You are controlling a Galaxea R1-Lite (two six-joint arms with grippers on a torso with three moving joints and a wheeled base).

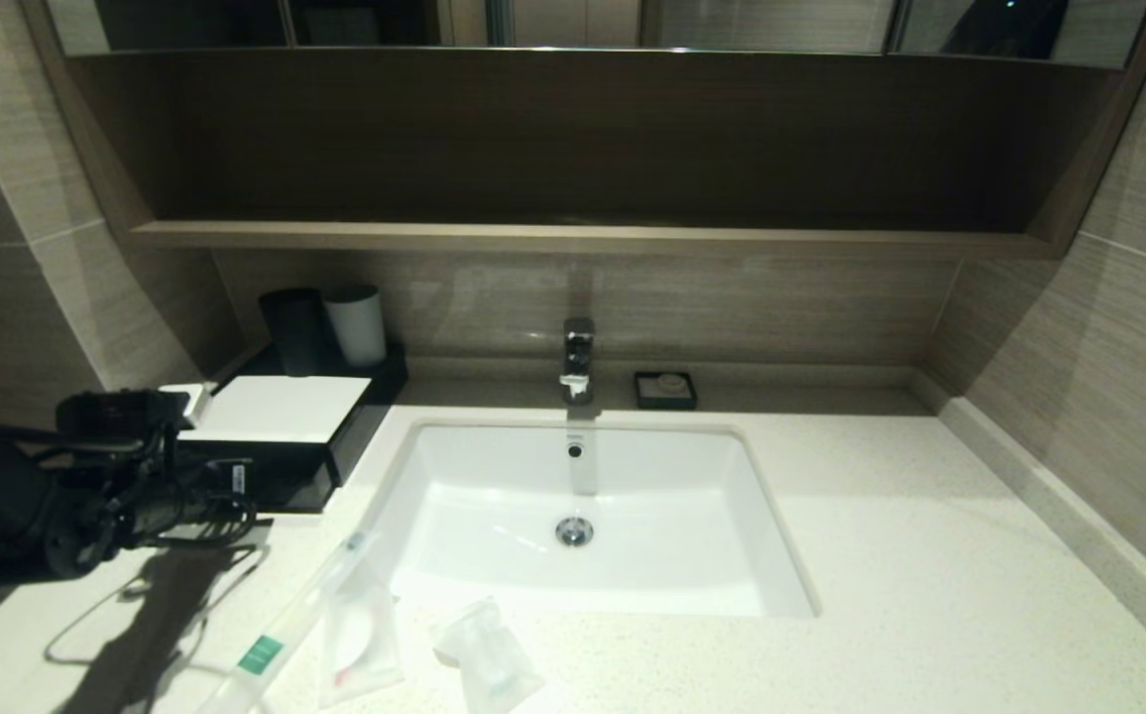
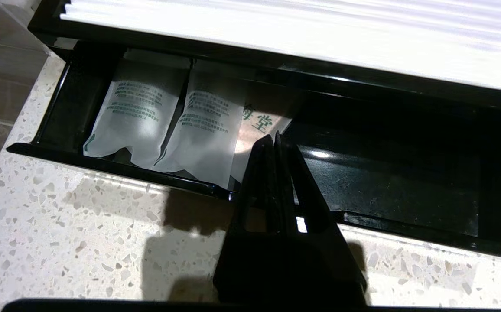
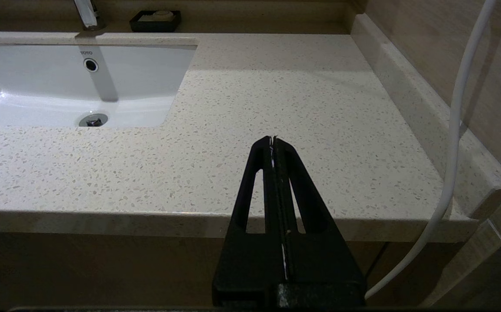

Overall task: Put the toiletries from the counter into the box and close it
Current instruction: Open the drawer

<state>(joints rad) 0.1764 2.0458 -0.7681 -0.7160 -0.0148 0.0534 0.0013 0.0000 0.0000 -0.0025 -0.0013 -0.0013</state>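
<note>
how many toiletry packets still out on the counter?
3, all at the front edge left of the sink: a long toothbrush packet, a flat pouch beside it, and a small packet nearer the basin. More may lie out of view.

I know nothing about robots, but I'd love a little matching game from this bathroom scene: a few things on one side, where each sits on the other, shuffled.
Things:
1. soap dish
2. two cups
3. long toothbrush packet
4. white sachets

Places:
A. inside the open drawer of the black box
B. on the counter in front of the sink, left side
C. behind the sink, right of the faucet
D. at the back of the black tray, against the wall

Pairs: 1-C, 2-D, 3-B, 4-A
</note>
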